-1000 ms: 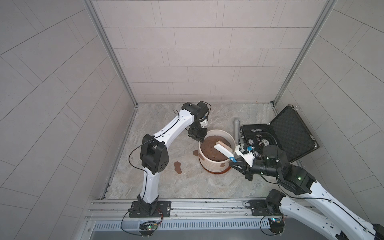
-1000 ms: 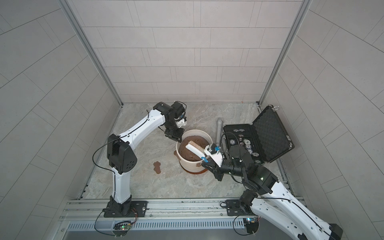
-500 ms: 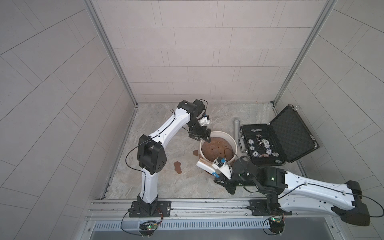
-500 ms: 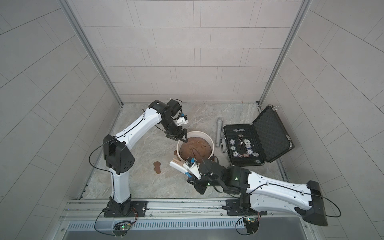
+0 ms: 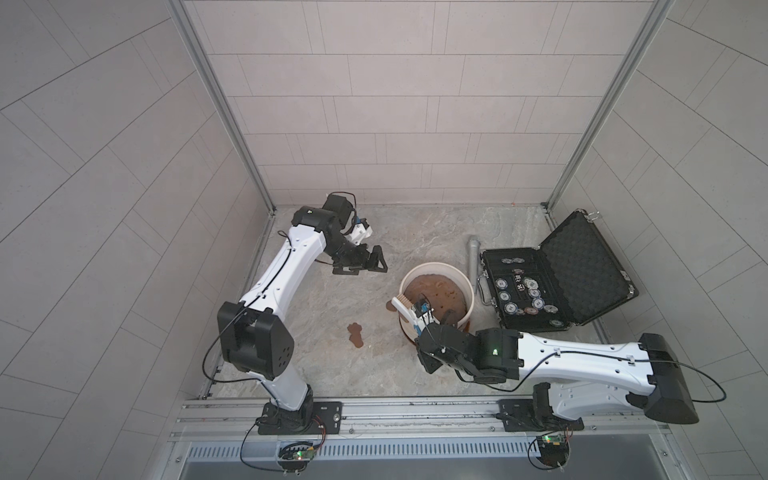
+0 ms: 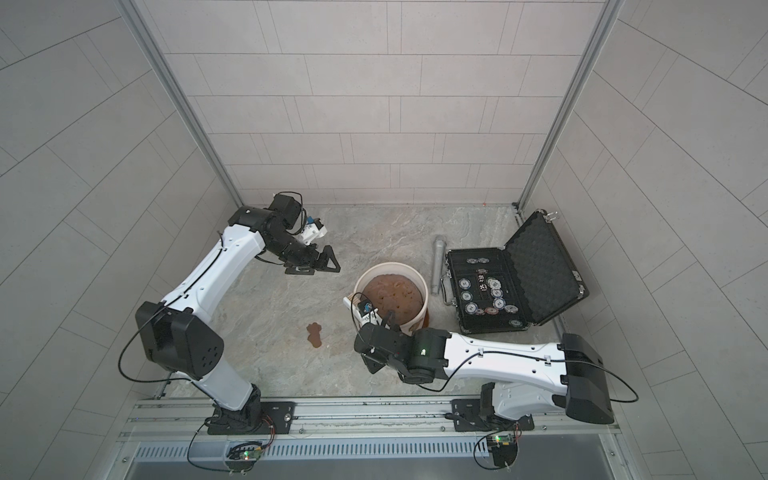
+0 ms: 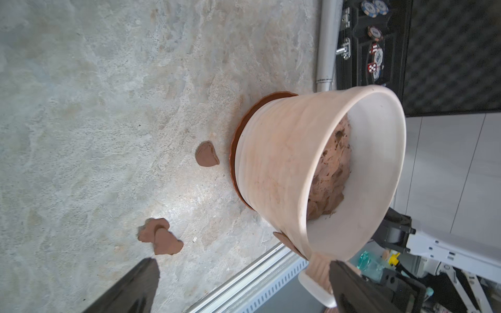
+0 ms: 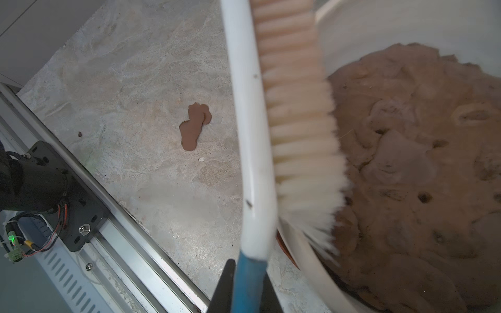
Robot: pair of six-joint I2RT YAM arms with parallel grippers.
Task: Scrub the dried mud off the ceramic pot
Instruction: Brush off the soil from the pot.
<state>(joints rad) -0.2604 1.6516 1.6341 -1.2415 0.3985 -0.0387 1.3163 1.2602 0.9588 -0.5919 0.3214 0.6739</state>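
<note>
Ceramic pot (image 7: 273, 162) — brush (image 8: 252, 135) from right claw (image 8: 245, 290) on rim; left claw (image 5: 361, 266) apart.

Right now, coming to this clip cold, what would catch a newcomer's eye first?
The cream ceramic pot full of brown soil stands in the middle, and the right claw is shut on a white brush whose bristles lie across the pot's near rim. An open black case of poker chips sits to its right. Dried mud patches lie on the stone floor to its left, where the left claw hangs open, touching nothing.
</note>
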